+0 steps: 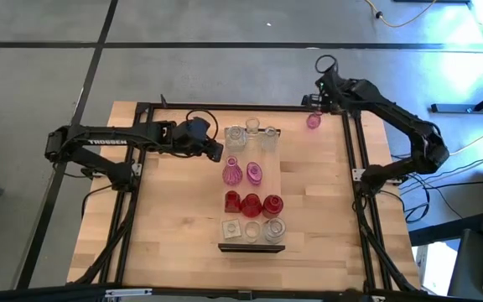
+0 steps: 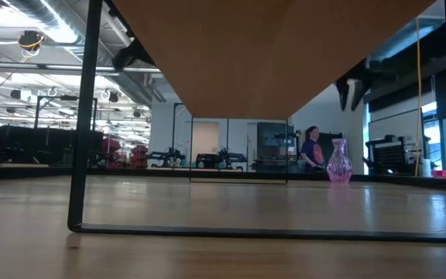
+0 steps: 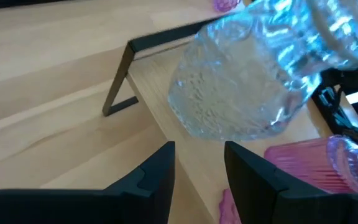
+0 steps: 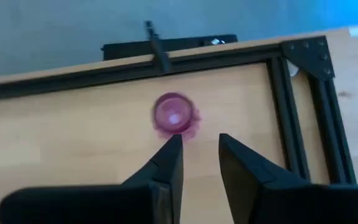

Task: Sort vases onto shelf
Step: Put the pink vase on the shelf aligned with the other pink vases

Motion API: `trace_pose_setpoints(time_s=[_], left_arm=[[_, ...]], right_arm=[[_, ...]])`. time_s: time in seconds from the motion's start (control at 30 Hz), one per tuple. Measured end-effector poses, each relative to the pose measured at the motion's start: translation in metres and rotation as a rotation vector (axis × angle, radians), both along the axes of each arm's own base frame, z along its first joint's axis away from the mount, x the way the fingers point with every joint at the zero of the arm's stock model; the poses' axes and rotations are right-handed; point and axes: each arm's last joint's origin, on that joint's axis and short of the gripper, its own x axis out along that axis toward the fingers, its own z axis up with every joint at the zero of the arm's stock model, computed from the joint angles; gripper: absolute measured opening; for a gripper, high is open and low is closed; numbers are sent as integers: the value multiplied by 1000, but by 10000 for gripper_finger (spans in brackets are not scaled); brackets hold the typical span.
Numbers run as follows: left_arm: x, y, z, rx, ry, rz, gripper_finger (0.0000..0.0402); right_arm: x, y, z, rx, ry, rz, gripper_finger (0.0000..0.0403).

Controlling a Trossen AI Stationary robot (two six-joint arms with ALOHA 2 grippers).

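Retrieval of the last pink vase, left alone on the desk well apart from the shelf, is judged underway. The right pincer is held apart above it; a descent is needed. The left pincer is parted beside a clear vase

Two matte black jointed arms: the left arm carries white "TROSSEN" lettering along its link, the right arm a looped black cable; each hand ends in two dark, blunt, flat-faced fingers.
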Motion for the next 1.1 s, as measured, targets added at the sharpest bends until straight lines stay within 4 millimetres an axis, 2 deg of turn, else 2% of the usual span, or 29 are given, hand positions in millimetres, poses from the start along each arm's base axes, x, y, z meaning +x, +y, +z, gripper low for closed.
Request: trace_pose_setpoints(time_s=[0.2, 0.43, 0.73, 0.93, 1.1], left_arm=[[-1, 0, 1, 6, -3, 7, 132], [-1, 1, 1, 6, -2, 11, 132], [-1, 1, 1, 6, -2, 11, 132], [-1, 2, 1, 27, 4, 22, 132], [-1, 2, 1, 23, 5, 18, 132]], right_arm=[[-21, -21, -32, 78, -127, -68, 77], [-32, -33, -59, 54, -214, -138, 76], [-27, -39, -68, 11, -289, -116, 76], [-22, -44, -86, 114, -272, -102, 76], [-19, -46, -91, 142, -283, -62, 63]])
